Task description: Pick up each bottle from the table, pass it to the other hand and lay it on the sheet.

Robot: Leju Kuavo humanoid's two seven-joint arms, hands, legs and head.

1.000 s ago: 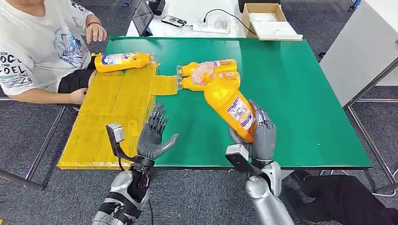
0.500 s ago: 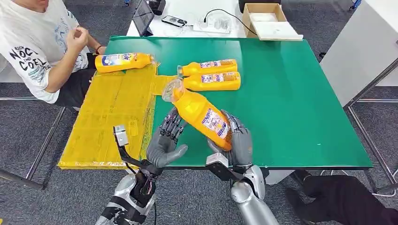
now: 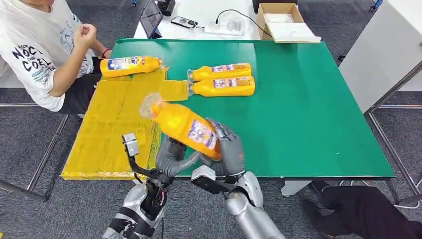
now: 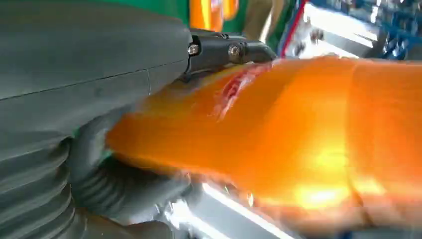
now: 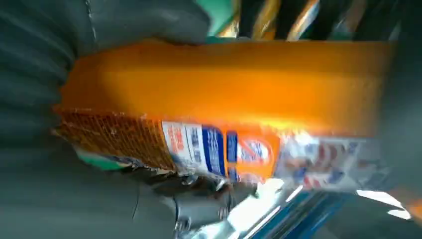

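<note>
My right hand (image 3: pixel 226 152) grips an orange bottle (image 3: pixel 184 127) by its base, tilted in the air with its clear cap toward the yellow sheet (image 3: pixel 114 119). My left hand (image 3: pixel 171 157) is just under it, fingers apart. In the left wrist view the bottle (image 4: pixel 298 139) lies between the thumb and the dark fingers. The right wrist view shows its label (image 5: pixel 224 149) close up. One more orange bottle (image 3: pixel 130 65) lies at the sheet's far edge. Two others (image 3: pixel 221 71) (image 3: pixel 224 86) lie side by side on the green table (image 3: pixel 308 99).
A person (image 3: pixel 40 50) in a white shirt sits at the table's far left corner, hands raised near the sheet. A cardboard box (image 3: pixel 281 20) and cables lie on a white table behind. A white cabinet (image 3: pixel 383 55) stands to the right.
My right hand has carried the bottle leftward from the table's middle to over my left hand, which has drawn in under it. The person pulled their hands back from the table.
</note>
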